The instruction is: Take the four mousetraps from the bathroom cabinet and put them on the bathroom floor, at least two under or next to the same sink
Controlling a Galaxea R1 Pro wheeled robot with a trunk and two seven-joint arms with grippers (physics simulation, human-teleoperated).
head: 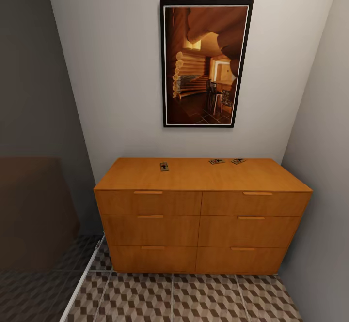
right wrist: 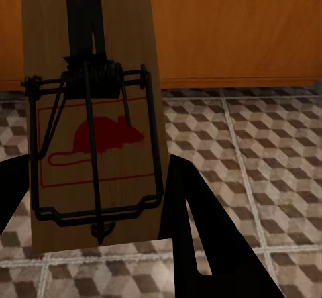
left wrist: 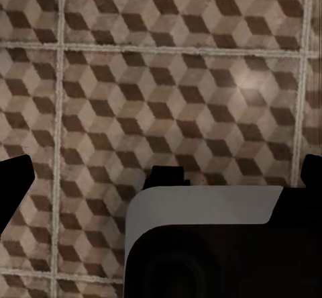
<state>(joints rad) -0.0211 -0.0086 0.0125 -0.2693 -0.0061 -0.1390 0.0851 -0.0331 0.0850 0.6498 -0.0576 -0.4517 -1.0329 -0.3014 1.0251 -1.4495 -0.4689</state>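
Between the black jaws, a tan wooden mousetrap carries a red mouse print and dark wire. The cabinet is orange-brown. The floor shows brown, beige and white cubes with pale grout.

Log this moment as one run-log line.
right claw: shut on mousetrap | left claw: over bathroom floor, state unclear | cabinet: drawers closed, three mousetraps on top

Wide low orange-brown wooden cabinet: flat top open from above and front. Walls close behind and at both ends. Cube-patterned tiled floor before it: unobstructed.
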